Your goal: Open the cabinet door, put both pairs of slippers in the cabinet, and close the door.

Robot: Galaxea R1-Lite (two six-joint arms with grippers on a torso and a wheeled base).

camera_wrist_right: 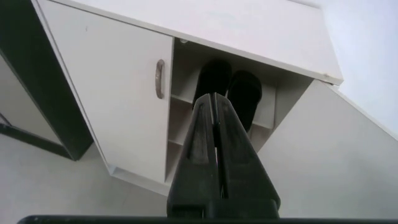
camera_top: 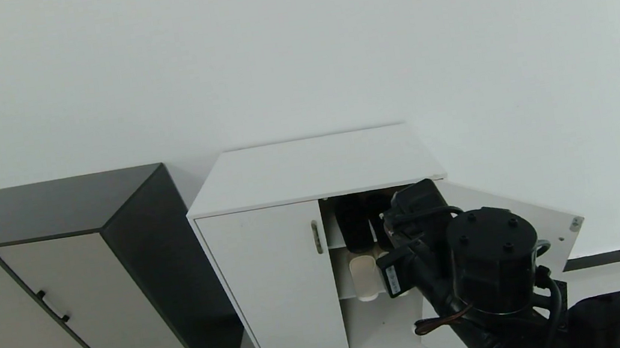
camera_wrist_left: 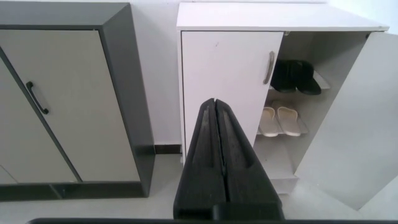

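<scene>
Right gripper [camera_wrist_right: 216,98], clenched on nothing, faces the cabinet [camera_top: 309,168] opening; we judge the open door [camera_wrist_right: 329,162] lies to its right, so this arm is nearer.

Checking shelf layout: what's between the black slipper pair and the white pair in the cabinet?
A white shelf board. The black slippers sit on it and the white slippers lie one level down. The left wrist view shows this.
</scene>
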